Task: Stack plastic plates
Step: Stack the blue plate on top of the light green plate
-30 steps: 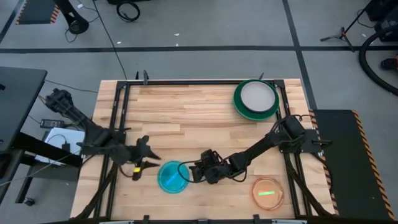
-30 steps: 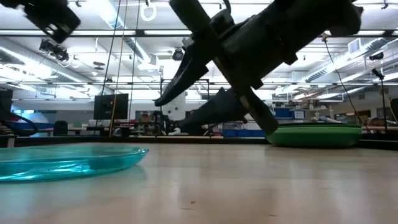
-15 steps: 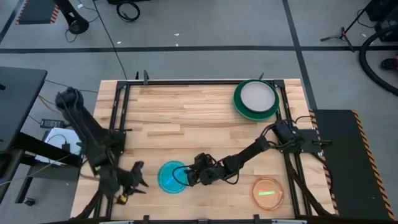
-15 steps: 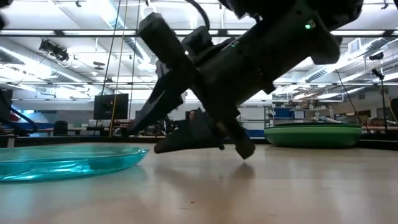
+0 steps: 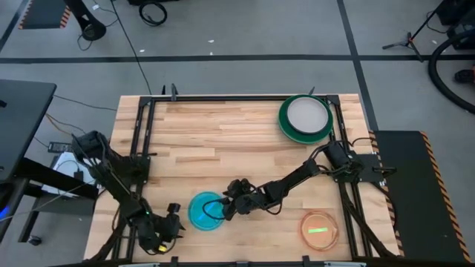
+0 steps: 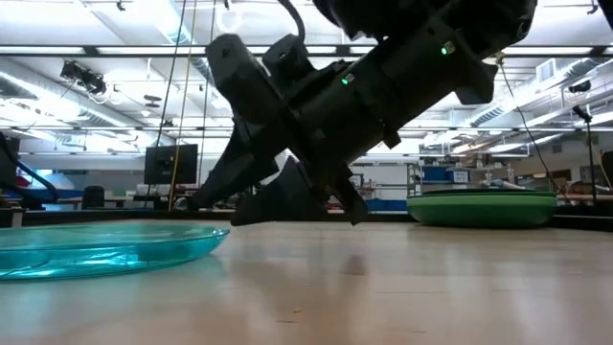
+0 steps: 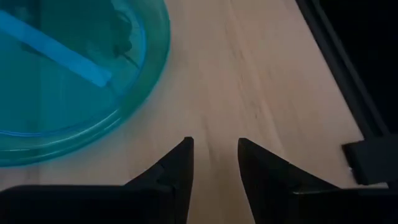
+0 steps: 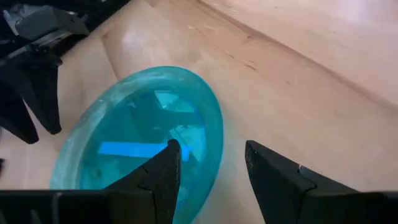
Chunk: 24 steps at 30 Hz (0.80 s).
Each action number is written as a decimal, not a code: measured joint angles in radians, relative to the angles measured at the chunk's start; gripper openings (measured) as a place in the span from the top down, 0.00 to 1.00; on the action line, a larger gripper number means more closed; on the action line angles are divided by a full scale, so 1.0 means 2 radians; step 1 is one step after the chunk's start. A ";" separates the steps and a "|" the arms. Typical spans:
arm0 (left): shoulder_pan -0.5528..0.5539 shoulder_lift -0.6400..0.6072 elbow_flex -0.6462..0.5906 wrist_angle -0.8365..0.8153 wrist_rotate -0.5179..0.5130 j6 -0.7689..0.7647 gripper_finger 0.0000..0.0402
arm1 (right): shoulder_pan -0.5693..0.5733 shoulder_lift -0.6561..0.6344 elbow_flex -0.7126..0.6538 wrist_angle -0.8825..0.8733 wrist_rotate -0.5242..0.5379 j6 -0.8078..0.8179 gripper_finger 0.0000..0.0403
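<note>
**Lining up on the blue plate**

My right gripper point(image 5: 221, 208) hangs low over the table point(image 5: 223, 137), right at the edge of the blue plate point(image 5: 205, 211), its fingers spread with nothing between them. From my right wrist, one finger point(image 8: 163, 168) shows over the plate's rim and the other over bare wood just beside it, which I take as the set-up for pinching that rim (the plate lies flat, so the raised edge looks like the only part I could grip). In the low view the gripper tilts nose-down toward the plate, its tips just above the wood.

My left gripper point(image 5: 169, 222) waits on the other side of the blue plate, near it but not touching, down by the table's front edge. Its fingers are also apart and empty, pointing along the wood past the plate's rim.

The stack I am building sits well apart from the blue plate, at the far corner of the table: a green plate point(image 5: 305, 119) with a pale grey plate point(image 5: 307, 113) nested on top. A pink plate point(image 5: 319, 229) lies by itself beyond my right gripper, near the front edge. Larger plates sit lowest, so I judge the small ones go on last.

I can read no brand, label or writing anywhere; the bright bars inside the blue and pink plates look like strips of tape.
</note>
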 joint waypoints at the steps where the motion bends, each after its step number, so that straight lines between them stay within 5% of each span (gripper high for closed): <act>1: 0.002 0.007 0.000 0.005 0.000 0.000 0.67 | -0.003 0.003 0.000 0.002 0.000 -0.007 0.54; 7: 0.034 0.036 0.002 0.030 -0.004 0.014 0.67 | -0.020 0.025 0.001 0.038 -0.059 -0.033 0.58; 19: 0.098 0.040 0.000 0.061 0.003 0.082 0.67 | -0.015 0.036 0.008 0.053 -0.055 -0.046 0.63; 24: 0.103 0.040 0.000 0.060 -0.004 0.079 0.67 | -0.015 0.035 0.009 0.040 -0.061 -0.042 0.74</act>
